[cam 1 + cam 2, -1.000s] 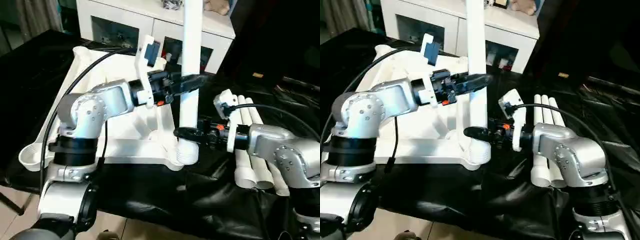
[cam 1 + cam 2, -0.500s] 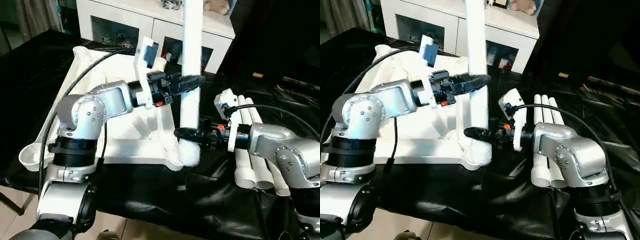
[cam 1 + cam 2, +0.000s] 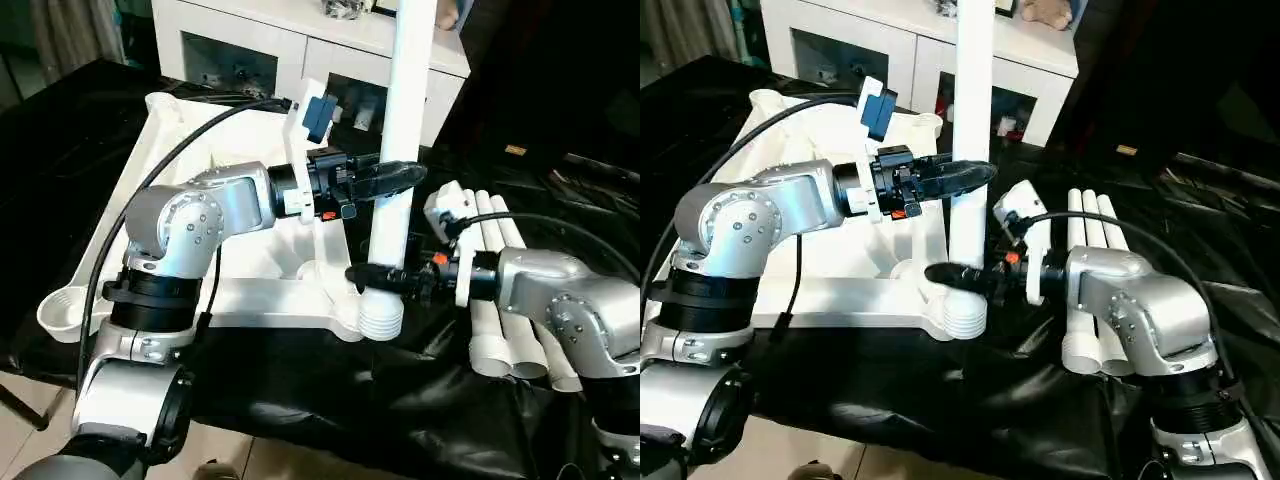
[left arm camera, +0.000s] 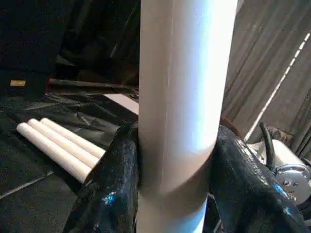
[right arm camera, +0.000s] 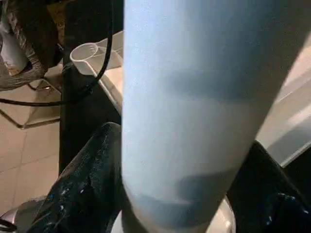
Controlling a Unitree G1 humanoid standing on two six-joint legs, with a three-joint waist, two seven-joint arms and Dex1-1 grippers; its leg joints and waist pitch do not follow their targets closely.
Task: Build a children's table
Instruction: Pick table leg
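Left gripper (image 3: 392, 178) and right gripper (image 3: 372, 277) both pinch the upright leg (image 3: 404, 130) (slightly tilted)

Upside-down white tabletop (image 3: 215, 250) on the black-draped work table (image 3: 60, 150), ribbed underside up. One tubular leg (image 3: 400, 150) stands nearly upright at the near-right corner socket (image 3: 378, 318), leaning slightly toward 1 o'clock. Left gripper (image 3: 395, 176) clasps the leg mid-height; right gripper (image 3: 368, 276) brackets it just above the threaded end. Three spare legs (image 3: 500, 290) lie at 3 o'clock. White cabinet (image 3: 300, 50) at 12 o'clock.
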